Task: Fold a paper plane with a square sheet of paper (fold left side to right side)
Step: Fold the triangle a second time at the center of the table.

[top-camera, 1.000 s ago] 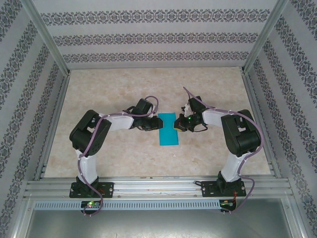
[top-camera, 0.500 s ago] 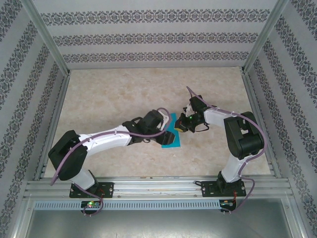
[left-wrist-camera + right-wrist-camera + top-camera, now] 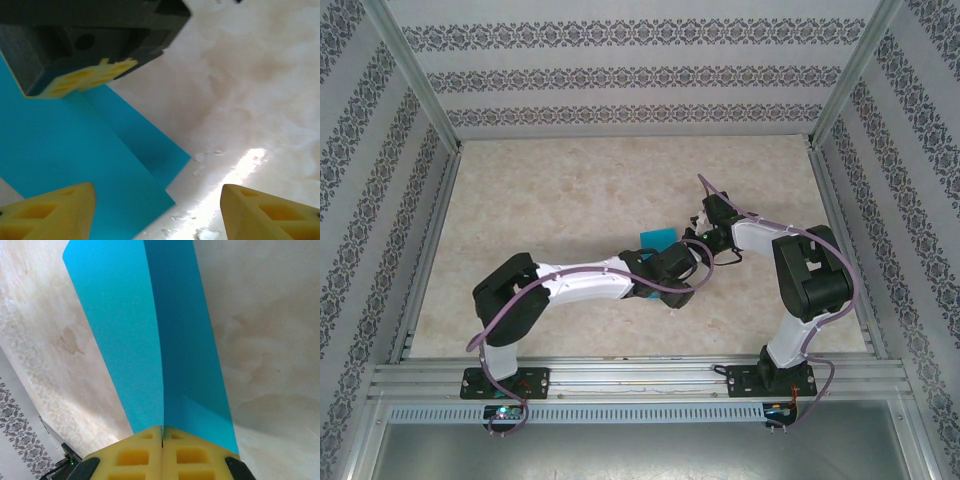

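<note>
The thin, bright turquoise-blue square sheet of paper lies near the middle of the pale mottled table. It is doubled over into a narrow strip, its two layers a little offset at the near corner. We judge the left-to-right fold made but loose; the nose and wing folds are all left to do. The right gripper, at the sheet's 3 o'clock, is clamped tight on its edge. The left gripper hangs at its 6 o'clock, jaws well apart, holding nothing. A second ago that arm sat at 9 o'clock, jaws narrower, the strip uncovered.
</note>
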